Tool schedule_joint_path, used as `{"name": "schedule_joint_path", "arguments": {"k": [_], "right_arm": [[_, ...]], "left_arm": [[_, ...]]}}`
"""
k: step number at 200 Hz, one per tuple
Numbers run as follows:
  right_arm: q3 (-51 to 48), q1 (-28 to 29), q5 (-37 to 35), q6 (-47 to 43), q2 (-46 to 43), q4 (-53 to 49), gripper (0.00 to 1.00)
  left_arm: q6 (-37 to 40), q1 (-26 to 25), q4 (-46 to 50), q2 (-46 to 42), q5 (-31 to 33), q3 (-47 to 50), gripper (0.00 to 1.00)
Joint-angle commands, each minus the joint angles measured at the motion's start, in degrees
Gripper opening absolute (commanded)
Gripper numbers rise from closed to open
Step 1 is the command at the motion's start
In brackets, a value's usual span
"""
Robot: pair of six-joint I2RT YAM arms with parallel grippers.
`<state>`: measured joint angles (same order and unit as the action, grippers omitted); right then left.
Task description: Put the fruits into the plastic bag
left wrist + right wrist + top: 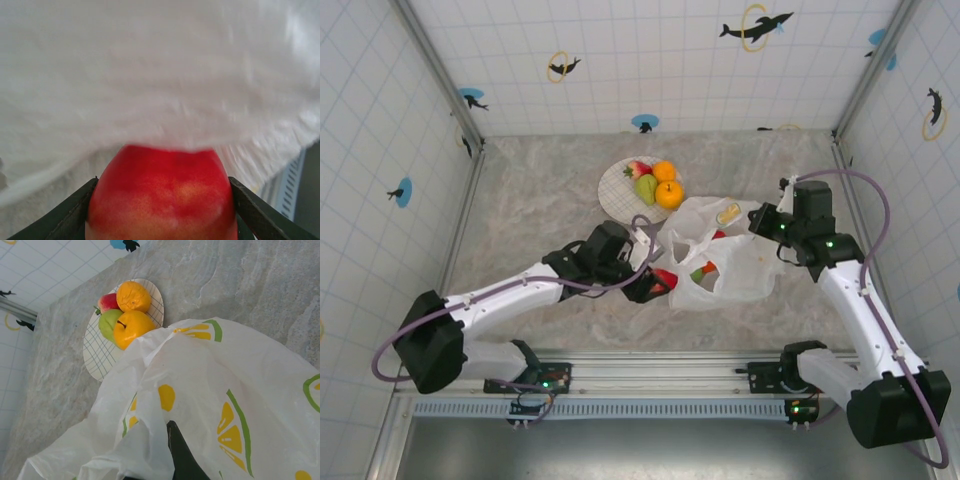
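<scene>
Left gripper (652, 287) clamps the red apple (162, 195) across its middle; it looks rigid and smooth. Apple sits at the bag (740, 265) mouth, 8 o'clock. Right gripper (767, 222) pinches the limp, slippery rim at 2 o'clock.

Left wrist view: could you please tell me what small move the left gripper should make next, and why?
Probably ease the left gripper a little forward under the edge of the plastic bag before opening. It is shut on the red fruit, and the bag's film only just drapes over the fruit's top.
</scene>
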<state>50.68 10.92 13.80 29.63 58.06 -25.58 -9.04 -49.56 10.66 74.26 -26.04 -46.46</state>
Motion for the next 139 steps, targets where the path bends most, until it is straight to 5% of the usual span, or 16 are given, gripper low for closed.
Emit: {"name": "schedule_joint_path", "arguments": {"k": [1, 42, 75, 139], "right_arm": [[0.2, 0.3, 0.6, -5.7, -1.6, -1.1, 0.0], [0.8, 0.4, 4.9, -12.3, -2.8, -4.1, 0.0], [-2.6, 2.0, 10.8, -8.2, -4.0, 2.0, 0.0], [-5.1, 5.5, 9.7, -4.5, -4.2, 5.6, 0.0]], "left_arm": [[-3.2, -0.2, -6.8, 0.4, 5.5, -2.3, 0.5], [-10.4, -0.2, -14.5, 1.0, 9.9, -0.5, 0.5], [-14.1, -0.3, -18.9, 5.3, 8.6, -2.3, 0.5], [-14.9, -4.1, -21.0, 16.3, 9.4, -9.0, 0.51]]}}
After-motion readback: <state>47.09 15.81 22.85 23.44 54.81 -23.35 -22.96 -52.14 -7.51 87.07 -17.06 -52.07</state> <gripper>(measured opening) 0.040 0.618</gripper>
